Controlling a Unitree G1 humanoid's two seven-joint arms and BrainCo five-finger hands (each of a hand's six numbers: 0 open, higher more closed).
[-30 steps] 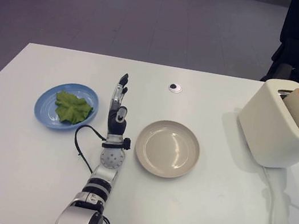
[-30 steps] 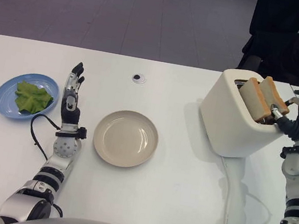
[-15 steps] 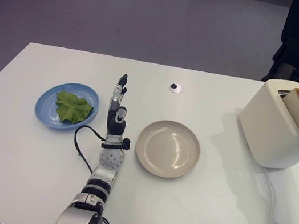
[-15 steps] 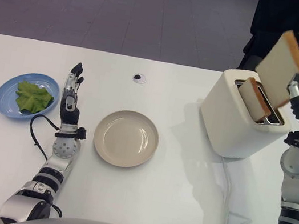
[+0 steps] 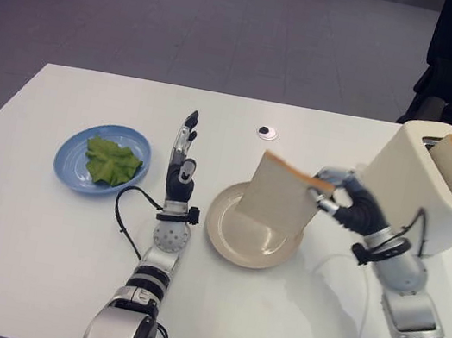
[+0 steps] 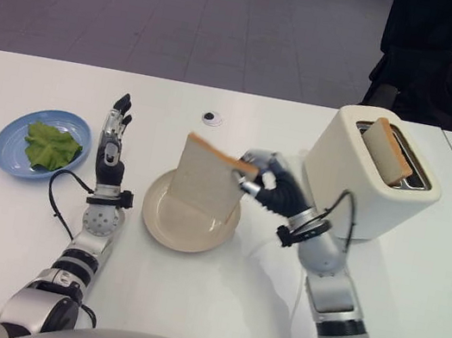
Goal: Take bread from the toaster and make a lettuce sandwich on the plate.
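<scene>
one bread slice hangs over the plate, pinched at its top corner by the right hand, probably to lay it flat; the left hand rests outstretched, empty, left of the plate

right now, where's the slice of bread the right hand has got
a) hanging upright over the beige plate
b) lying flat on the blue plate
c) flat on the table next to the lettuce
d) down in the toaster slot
A: the right hand pinches the bread slice by its top corner, so it hangs upright over the beige plate. A second slice sits in the toaster.
</scene>
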